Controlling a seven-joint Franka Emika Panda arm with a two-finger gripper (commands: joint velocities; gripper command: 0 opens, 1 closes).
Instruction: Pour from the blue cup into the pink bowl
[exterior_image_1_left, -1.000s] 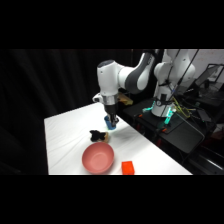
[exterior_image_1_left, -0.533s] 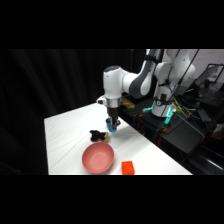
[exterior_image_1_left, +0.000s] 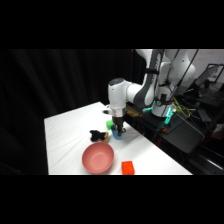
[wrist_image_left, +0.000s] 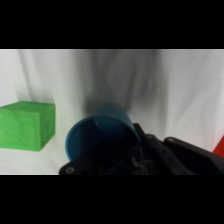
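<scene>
Black curtains behind, white table in front. The gripper comes straight down near the table's far edge, right at the cup. From the wrist the cup's open mouth sits against the black linkage; the fingers have clamped it. A green cube stands beside the cup. The bowl waits near the front edge, a red block just beside it.

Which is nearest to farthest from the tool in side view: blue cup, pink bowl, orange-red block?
1. Blue cup: right at the tool, under its tip.
2. Pink bowl: toward the table's front, left of the tool in the picture.
3. Orange-red block: at the front edge, right of the bowl.
</scene>
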